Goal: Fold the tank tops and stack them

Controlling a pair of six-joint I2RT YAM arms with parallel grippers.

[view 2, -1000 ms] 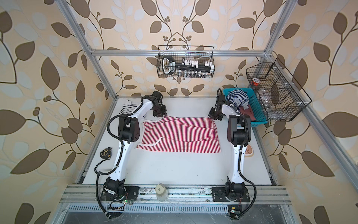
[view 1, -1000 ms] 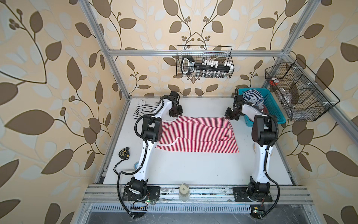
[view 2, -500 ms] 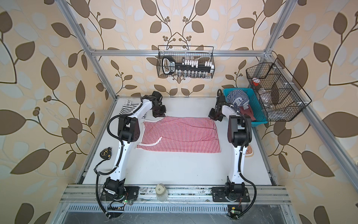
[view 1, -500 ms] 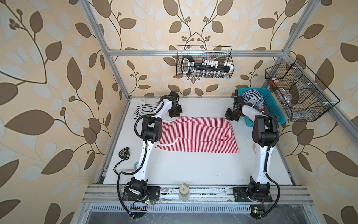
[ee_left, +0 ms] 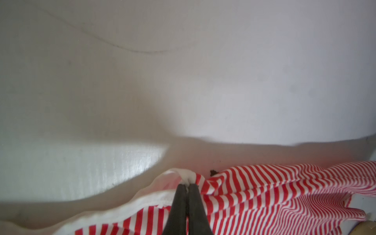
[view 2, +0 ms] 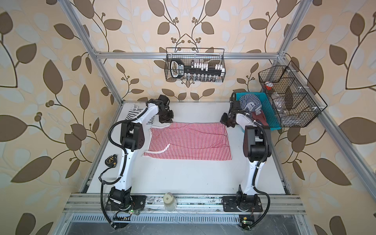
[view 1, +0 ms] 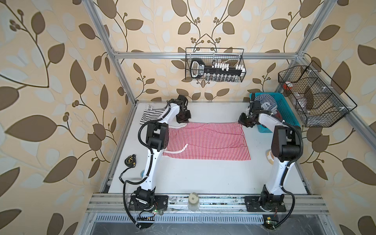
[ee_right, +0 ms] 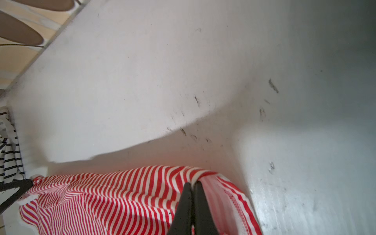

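Red-striped tank top (view 1: 205,140) lies flat mid-desk (view 1: 203,177), beside the blue basket (view 1: 289,114); left hand (ee_left: 188,184) and right hand (ee_right: 193,183) each pinch a far corner. Soft, light knit looks likely to sag between grips.

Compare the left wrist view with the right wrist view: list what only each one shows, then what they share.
Only the left wrist view: the left end effector shut on the white-trimmed edge of the red-striped tank top.
Only the right wrist view: the right end effector pinching a hemmed corner, the black-striped tank top at the frame's edge, and leaf wallpaper.
Both: the red-striped top and the white table.
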